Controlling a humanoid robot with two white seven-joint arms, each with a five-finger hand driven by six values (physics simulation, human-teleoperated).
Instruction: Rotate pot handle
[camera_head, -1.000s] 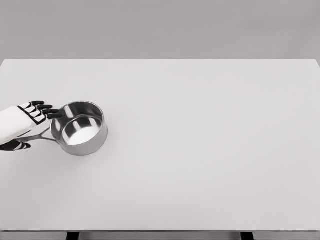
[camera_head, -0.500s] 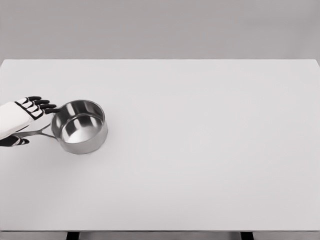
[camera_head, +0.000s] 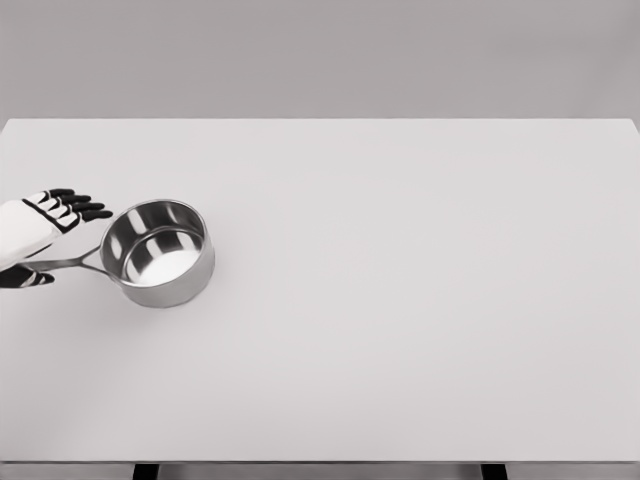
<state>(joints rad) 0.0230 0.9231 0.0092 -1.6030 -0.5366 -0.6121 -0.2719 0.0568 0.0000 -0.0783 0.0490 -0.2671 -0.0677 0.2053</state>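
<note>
We see the steel pot (camera_head: 158, 252) upright on the white surface (camera_head: 400, 300), far left. Its thin handle (camera_head: 70, 264) points left, passing under the left robot hand (camera_head: 40, 232), whose dark fingers (camera_head: 82, 205) are spread, just beside the rim.

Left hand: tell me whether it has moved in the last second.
Yes. The left hand has drawn back toward the table's left edge; its fingertips, earlier at the pot's rim, now sit clear of it.
</note>
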